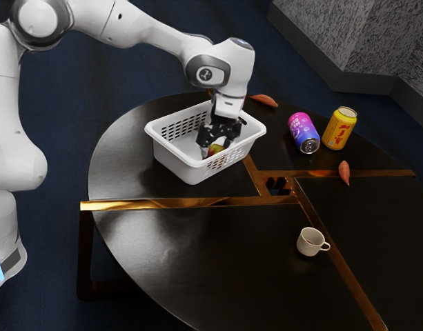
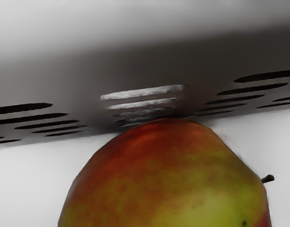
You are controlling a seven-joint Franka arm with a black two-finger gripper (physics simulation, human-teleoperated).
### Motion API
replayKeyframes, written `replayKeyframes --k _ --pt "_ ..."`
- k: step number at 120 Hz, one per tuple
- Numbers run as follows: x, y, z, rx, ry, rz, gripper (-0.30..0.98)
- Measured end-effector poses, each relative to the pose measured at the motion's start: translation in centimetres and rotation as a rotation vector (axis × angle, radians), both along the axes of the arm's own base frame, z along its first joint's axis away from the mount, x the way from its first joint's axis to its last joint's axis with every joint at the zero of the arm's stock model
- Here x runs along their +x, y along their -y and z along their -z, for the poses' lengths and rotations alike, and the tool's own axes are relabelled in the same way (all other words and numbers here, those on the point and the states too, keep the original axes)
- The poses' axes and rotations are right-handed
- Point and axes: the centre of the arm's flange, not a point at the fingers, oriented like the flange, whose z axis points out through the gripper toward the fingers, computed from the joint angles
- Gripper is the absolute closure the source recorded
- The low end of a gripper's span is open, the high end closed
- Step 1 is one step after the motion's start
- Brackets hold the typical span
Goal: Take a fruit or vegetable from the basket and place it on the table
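In the exterior view my black gripper (image 1: 219, 138) reaches down inside the white basket (image 1: 185, 163), near its wall toward the exterior view's right. Low at the gripper is a red and yellow-green fruit (image 1: 215, 149), partly covered by it. Whether it is gripped cannot be made out. The wrist view shows the fruit (image 2: 168, 175) large and close under my hand, with a short dark stem on one side. Beyond it stands the slotted basket wall (image 2: 149, 61). The dark round table (image 1: 149, 238) bears the basket.
A purple-blue can (image 1: 304, 132) and a yellow can (image 1: 339, 128) are beyond the basket, toward the exterior view's right. One orange-red elongated item (image 1: 264, 101) lies behind the basket, another (image 1: 344, 173) near the cans. A white cup (image 1: 310, 242) is nearer the camera.
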Motion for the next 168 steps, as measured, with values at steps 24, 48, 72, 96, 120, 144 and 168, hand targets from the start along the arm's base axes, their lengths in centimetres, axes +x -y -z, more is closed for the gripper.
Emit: replayKeyframes --k 24,48,72,96,120,144,168 --pt "0.5 0.5 0.3 -0.014 0.022 0.009 0.02" --pt "0.6 0.2 1.0 -0.026 0.024 0.004 0.02" --pt "0.8 0.1 1.0 -0.032 0.043 0.002 0.02" --pt "0.8 0.1 1.6 -0.040 0.040 0.002 0.02" --pt "0.9 0.1 1.8 -0.040 0.040 0.004 0.06" --pt "1.1 0.1 1.7 -0.039 0.054 0.003 0.17" --pt "1.1 0.0 1.7 -0.040 0.053 0.001 0.19"
